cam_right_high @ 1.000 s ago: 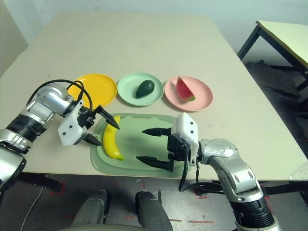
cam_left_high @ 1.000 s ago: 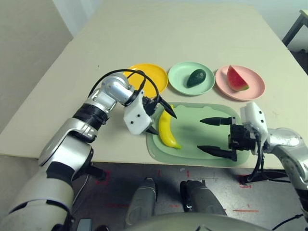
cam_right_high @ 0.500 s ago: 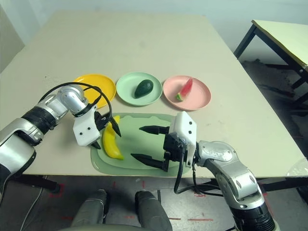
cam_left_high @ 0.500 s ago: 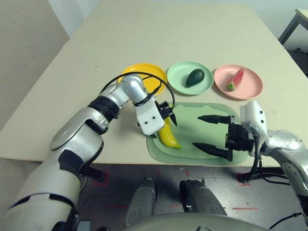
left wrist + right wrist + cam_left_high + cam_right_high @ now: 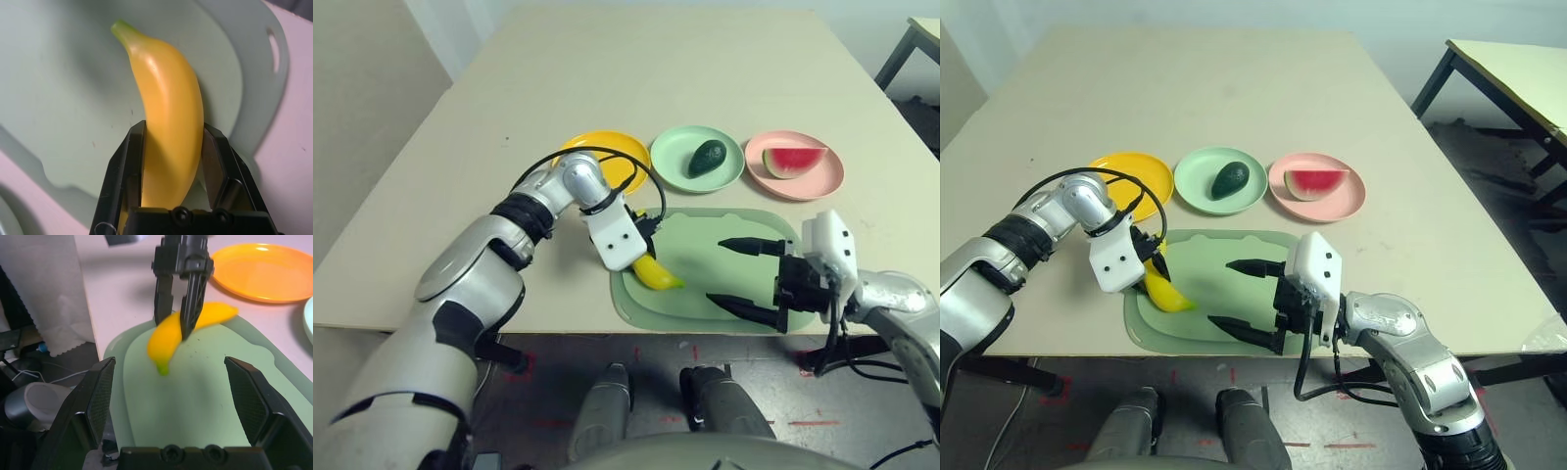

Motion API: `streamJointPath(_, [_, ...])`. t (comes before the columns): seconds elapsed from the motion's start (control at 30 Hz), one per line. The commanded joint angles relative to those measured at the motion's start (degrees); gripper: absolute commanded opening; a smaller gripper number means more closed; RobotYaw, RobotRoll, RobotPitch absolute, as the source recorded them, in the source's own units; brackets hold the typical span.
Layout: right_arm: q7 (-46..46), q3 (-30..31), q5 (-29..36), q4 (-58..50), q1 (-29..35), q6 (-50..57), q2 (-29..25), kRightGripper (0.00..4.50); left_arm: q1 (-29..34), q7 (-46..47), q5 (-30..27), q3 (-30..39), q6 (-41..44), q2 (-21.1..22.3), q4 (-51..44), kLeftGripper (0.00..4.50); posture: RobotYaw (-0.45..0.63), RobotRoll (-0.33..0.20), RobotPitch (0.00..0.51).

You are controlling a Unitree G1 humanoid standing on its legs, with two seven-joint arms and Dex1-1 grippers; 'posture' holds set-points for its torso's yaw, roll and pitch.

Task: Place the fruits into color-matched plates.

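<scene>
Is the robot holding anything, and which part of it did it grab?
Yes, the left gripper has the banana by its middle, one jaw on each side. The right gripper is open and holds nothing.

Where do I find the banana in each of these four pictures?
Left eye: banana, lower middle.
Right eye: below left of centre.
Left wrist: centre, between the jaws.
Right wrist: upper middle, between the other arm's jaws.
Shared landmark: the green mat beneath it.
</scene>
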Motion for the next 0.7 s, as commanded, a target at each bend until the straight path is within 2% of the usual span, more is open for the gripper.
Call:
streamJointPath(0.03, [-3.3, -0.8, 0.0, 0.6, 0.9, 0.6, 1.6, 4.5, -3.5, 0.9, 3.2, 5.0, 0.9, 1.5, 4.1, 1.71, -0.15, 0.0, 0.133])
streamJointPath(0.1, [-4.6, -1.0, 0.2, 0.7, 0.9, 0.9, 2.3, 4.5, -5.0, 3.2, 6.1, 7.3, 1.0, 2.0, 7.4, 1.71, -0.15, 0.0, 0.133])
streamJointPath(0.27, [-10.4, -0.5, -0.9, 0.6, 0.3, 1.3, 5.7, 4.5, -9.5, 16.5, 17.8, 9.4, 2.1, 5.0, 15.7, 1.71, -0.14, 0.0, 0.132])
streamJointPath(0.5, [-13.5, -0.3, 0.1, -1.3, 0.5, 3.9, 7.0, 4.5, -11.5, 33.3, 29.2, 9.5, 6.2, 4.9, 22.5, 1.71, -0.16, 0.0, 0.131])
streamJointPath(0.7, [-13.8, -3.6, 1.1, -1.2, 1.6, 5.0, 5.0, 4.5, -9.8, 43.8, 34.5, 10.1, 10.5, 3.0, 26.0, 1.71, -0.16, 0.0, 0.13])
